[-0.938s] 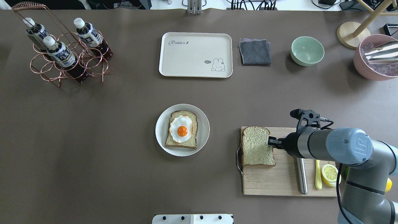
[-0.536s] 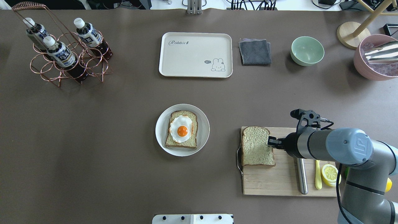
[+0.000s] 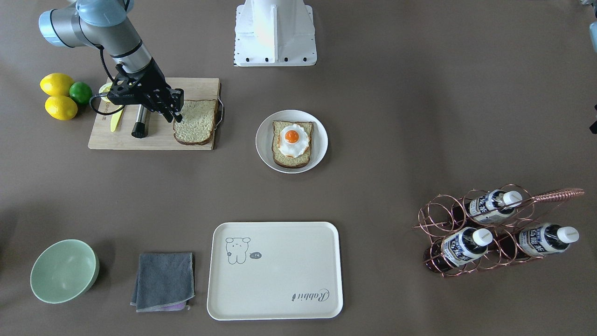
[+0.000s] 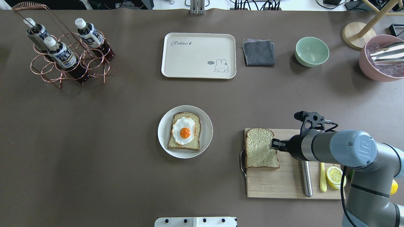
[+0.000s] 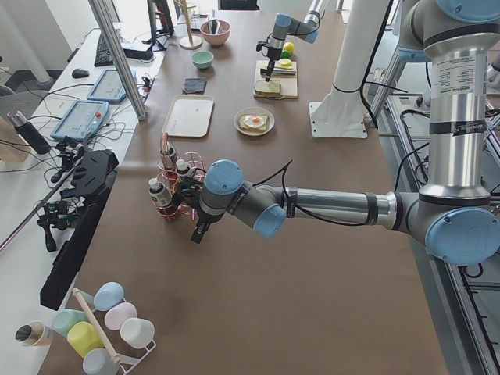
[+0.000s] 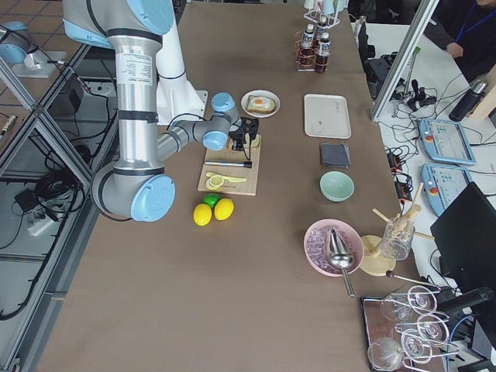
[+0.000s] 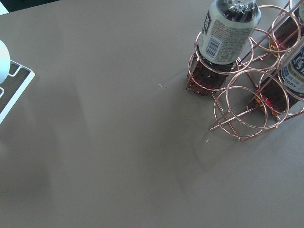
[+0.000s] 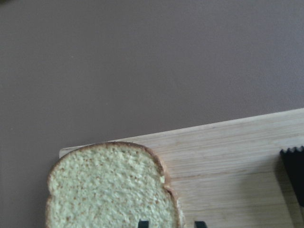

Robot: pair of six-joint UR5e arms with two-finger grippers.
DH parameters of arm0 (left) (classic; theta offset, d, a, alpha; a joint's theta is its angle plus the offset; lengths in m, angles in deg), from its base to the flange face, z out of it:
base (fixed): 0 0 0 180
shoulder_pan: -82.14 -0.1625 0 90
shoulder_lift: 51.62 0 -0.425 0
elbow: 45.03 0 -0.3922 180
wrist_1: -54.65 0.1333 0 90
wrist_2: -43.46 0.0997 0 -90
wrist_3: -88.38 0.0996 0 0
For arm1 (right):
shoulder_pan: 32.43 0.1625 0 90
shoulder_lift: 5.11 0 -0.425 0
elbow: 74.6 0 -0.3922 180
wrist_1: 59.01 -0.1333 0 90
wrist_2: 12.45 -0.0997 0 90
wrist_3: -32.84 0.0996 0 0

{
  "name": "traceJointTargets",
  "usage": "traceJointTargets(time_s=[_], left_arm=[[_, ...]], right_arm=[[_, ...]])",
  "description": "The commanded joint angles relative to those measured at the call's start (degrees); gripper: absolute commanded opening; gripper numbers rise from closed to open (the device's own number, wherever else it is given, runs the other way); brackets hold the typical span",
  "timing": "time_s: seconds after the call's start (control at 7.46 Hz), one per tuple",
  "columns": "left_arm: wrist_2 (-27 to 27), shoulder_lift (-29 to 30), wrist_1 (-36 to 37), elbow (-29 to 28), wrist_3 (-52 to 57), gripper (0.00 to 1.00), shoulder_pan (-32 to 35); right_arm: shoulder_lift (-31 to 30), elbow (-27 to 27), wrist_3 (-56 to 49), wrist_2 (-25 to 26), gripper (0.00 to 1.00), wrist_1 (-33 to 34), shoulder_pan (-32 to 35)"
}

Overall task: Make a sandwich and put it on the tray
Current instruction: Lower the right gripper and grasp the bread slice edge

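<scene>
Overhead exterior view: nearest, at the lower right of the frame, the right gripper [image 4: 273,144] is seen reaching leftward over the wooden cutting board [image 4: 284,186]. Its tips are set at the right-hand edge of the loose bread slice [image 4: 260,148], which lies flat on the board's left end. In the right wrist view the fingertips [image 8: 143,223] are shown a narrow gap apart at the bottom edge, one over the bread and one over bare wood, with the crust between them. A steel handle [image 4: 305,179], a yellow knife [image 4: 322,178] and a lemon half [image 4: 335,176] are laid on the board's right part.

At the centre, well apart from the board, the second bread slice [image 4: 175,145] is seen on the white plate [image 4: 164,126], with the fried egg [image 4: 181,124] laid on top.

Farther up, at the upper middle, the tray [image 4: 199,55] is placed well apart from the plate. A grey cloth [image 4: 258,52] is set just right of it, and a green bowl [image 4: 311,51] beyond that.

In the exterior left view the left gripper [image 5: 199,230] is held raised beside the copper bottle rack [image 5: 173,191]. Its jaws are wide apart.
</scene>
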Motion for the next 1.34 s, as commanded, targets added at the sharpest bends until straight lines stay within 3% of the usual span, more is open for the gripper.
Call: traceJointTargets(time_s=[0.0,0.13,0.27,0.4,1.21], left_arm=[[0.0,0.0,0.0,0.0,0.0,0.98,0.0],[0.0,0.0,0.0,0.0,0.0,0.98,0.0],[0.0,0.0,0.0,0.0,0.0,0.98,0.0],[0.0,0.0,0.0,0.0,0.0,0.98,0.0],[-0.1,0.0,0.0,0.0,0.0,0.98,0.0]], right_arm=[[0.5,-0.7,0.1,0.3,0.43,0.0,-0.4],[0.7,-0.8,0.3,0.4,0.41,0.0,-0.4],[0.8,-0.8,0.4,0.5,0.27,0.0,-0.5],[0.7,-0.4,0.9,0.5,0.0,-0.1,-0.4],[2.5,5.5,0.9,-0.2,0.0,0.0,0.6]])
